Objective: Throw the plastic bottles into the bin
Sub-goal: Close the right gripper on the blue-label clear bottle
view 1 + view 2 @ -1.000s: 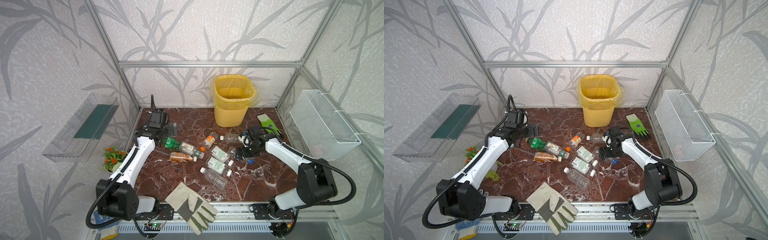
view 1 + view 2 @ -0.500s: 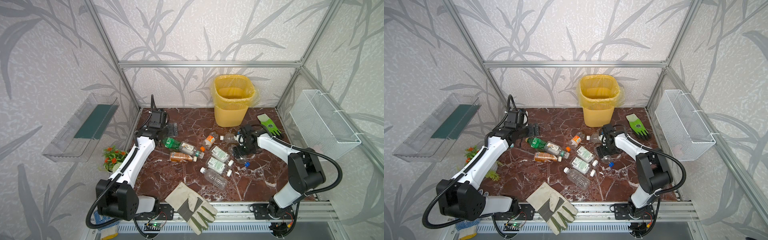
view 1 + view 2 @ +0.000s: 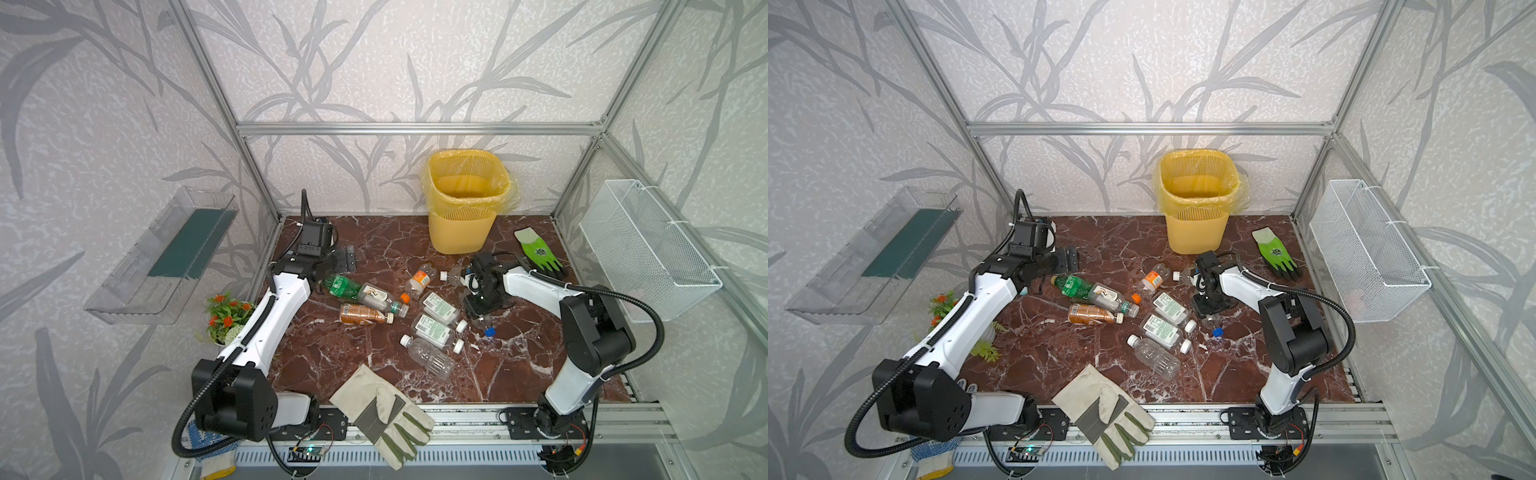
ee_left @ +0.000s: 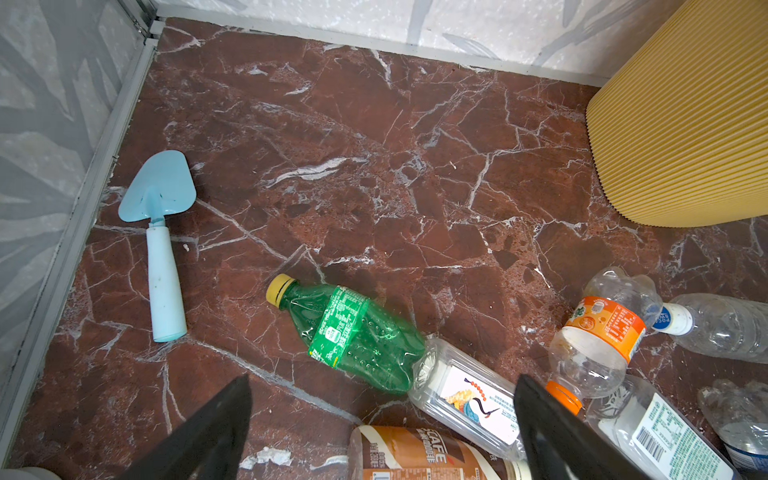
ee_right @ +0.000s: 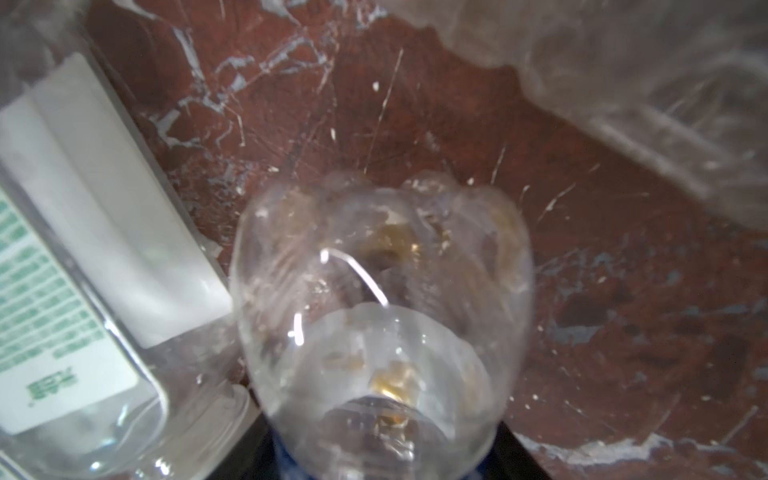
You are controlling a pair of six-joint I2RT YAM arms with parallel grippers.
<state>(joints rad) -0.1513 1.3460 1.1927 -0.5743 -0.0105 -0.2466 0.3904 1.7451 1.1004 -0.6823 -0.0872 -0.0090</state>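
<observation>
Several plastic bottles lie mid-floor in both top views: a green one (image 3: 341, 286), an amber one (image 3: 361, 314), an orange-labelled one (image 3: 420, 278), two white-labelled ones (image 3: 438, 307) and a clear ribbed one (image 3: 430, 357). The yellow bin (image 3: 463, 232) stands at the back wall. My left gripper (image 3: 334, 272) hovers open over the green bottle (image 4: 353, 336), nothing between its fingers (image 4: 216, 428). My right gripper (image 3: 478, 305) is low on the floor, shut on a clear bottle (image 5: 382, 311) whose blue cap (image 3: 490, 331) sticks out toward the front.
A green glove (image 3: 538, 253) lies right of the bin, a beige glove (image 3: 382, 411) at the front edge. A blue trowel (image 4: 160, 232) lies by the left wall near a small plant (image 3: 226, 311). A wire basket (image 3: 648, 249) and a clear tray (image 3: 162, 257) hang on the side walls.
My right gripper has shifted a little left and toward the front and closed on the clear blue-capped bottle. The left arm has stayed where it was, still open.
</observation>
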